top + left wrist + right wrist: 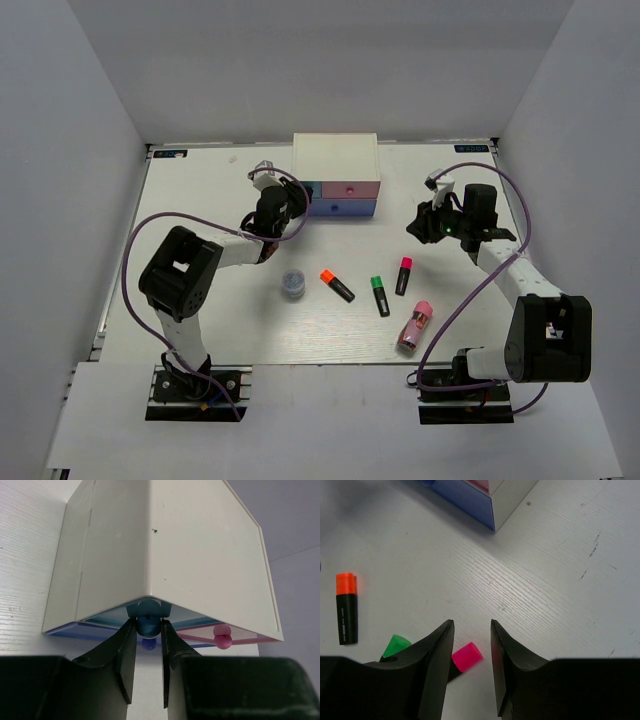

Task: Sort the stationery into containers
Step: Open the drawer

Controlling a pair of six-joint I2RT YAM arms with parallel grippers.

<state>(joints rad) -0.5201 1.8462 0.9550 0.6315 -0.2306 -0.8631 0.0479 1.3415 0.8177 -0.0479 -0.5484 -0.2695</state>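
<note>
The white drawer chest [336, 160] stands at the back middle, with light blue, pink and periwinkle fronts. My left gripper [297, 197] is shut on the light blue drawer's knob [148, 623], one finger on each side. The pink knob [222, 630] is to its right. My right gripper [425, 225] is open and empty above the table, right of the chest. The orange [336, 285], green [380, 295] and pink-red [403, 276] highlighters, the pink tube [415, 326] and the blue-grey pot [293, 284] lie on the table in front. The right wrist view shows my open right gripper [472, 625] above the pink-red end [466, 656].
The white table [200, 200] is walled by grey panels at the back and both sides. The chest's corner [492, 500] shows in the right wrist view, far from the right fingers. The green end [397, 644] and orange highlighter [346, 607] lie left of them.
</note>
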